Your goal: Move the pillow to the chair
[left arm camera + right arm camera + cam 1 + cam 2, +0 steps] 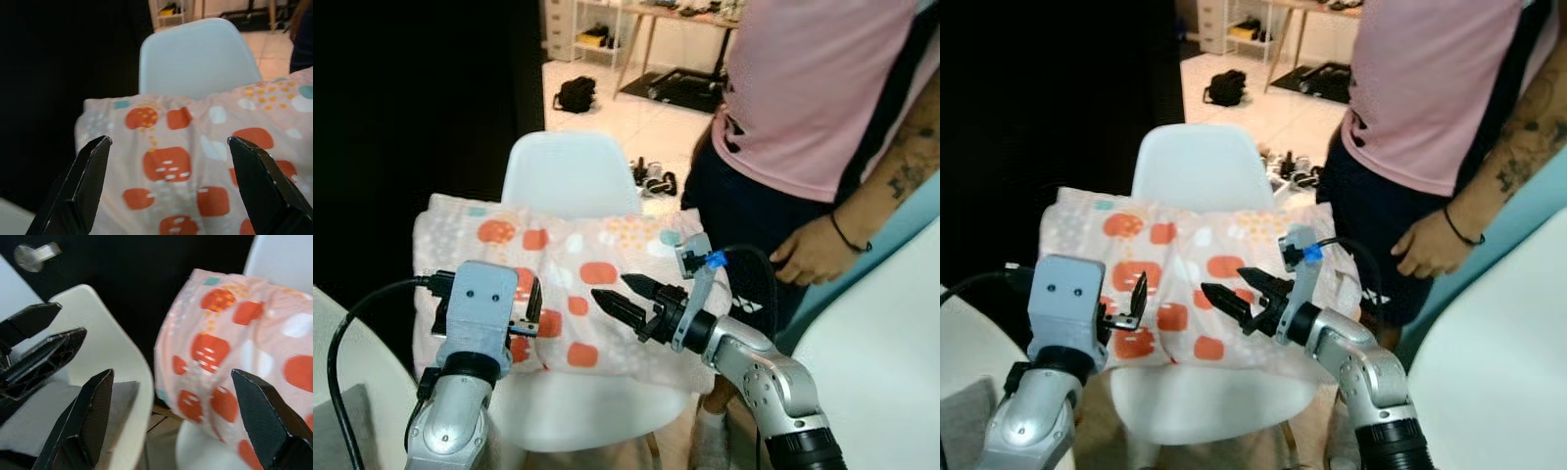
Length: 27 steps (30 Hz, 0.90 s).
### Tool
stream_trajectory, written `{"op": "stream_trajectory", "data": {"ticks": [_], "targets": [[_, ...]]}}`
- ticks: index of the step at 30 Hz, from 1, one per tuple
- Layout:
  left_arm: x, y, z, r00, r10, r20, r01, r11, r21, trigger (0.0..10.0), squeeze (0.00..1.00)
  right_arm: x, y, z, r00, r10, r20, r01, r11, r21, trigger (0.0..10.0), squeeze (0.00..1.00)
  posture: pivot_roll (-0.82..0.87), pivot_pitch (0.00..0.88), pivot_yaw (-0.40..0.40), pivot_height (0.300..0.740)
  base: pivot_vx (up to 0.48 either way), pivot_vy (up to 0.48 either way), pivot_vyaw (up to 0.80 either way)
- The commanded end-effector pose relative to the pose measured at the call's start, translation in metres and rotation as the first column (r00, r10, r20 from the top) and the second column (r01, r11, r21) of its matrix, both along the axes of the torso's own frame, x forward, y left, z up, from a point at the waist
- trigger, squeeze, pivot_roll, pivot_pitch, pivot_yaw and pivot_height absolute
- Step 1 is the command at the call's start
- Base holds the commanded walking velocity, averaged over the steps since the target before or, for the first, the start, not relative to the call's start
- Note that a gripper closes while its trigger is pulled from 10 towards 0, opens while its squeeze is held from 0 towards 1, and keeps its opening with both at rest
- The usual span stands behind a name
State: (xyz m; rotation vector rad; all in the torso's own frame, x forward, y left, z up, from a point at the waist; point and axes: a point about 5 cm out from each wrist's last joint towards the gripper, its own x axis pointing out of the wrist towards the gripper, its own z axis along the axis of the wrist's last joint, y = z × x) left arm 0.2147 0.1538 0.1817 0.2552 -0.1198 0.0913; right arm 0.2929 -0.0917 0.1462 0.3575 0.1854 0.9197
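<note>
Across the seat of the white moulded plastic chair (pixel 570 174) lies the pale pink pillow with orange and white spots (pixel 568 284), its ends overhanging both sides. Just in front of it, the left gripper (pixel 166 147) and right gripper (pixel 622 297) hover with fingers spread, holding nothing. Beside the chair stands a person in a pink shirt (pixel 822 88).

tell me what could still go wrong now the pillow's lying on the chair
1. The pillow lies across the white chair and overhangs the seat on both sides, so it might tip or slide off.
2. Both grippers are open close in front of it; the right gripper or left gripper could snag the fabric and drag it along when pulling away.
3. A person's hand hangs near the right arm, so a wide swing may hit it.
</note>
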Motion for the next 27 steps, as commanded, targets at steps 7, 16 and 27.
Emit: {"op": "stream_trajectory", "data": {"ticks": [7,16,27], "targets": [[-0.001,0.0,-0.007,1.0,0.005,-0.019,-0.005,1.0,0.001,10.0,0.0,0.0,-0.005,-0.002,1.0,-0.024,-0.004,0.023,0.999,-0.031,10.0,0.0,0.12,0.0,-0.114,0.714,-0.062,0.0,0.0],[-0.003,0.008,-0.017,0.996,0.051,-0.07,-0.053,0.998,-0.036,10.0,0.0,0.003,-0.006,-0.004,0.999,-0.044,-0.009,0.043,0.998,-0.053,10.0,0.0,0.12,0.0,-0.114,0.74,0.0,0.0,0.0],[-0.005,0.01,-0.023,0.995,0.049,-0.092,-0.054,0.997,-0.053,10.0,0.0,0.009,-0.012,-0.011,0.988,-0.148,-0.051,0.144,0.986,-0.088,10.0,0.0,0.12,0.0,-0.114,0.74,-0.259,0.0,-0.21]]}}
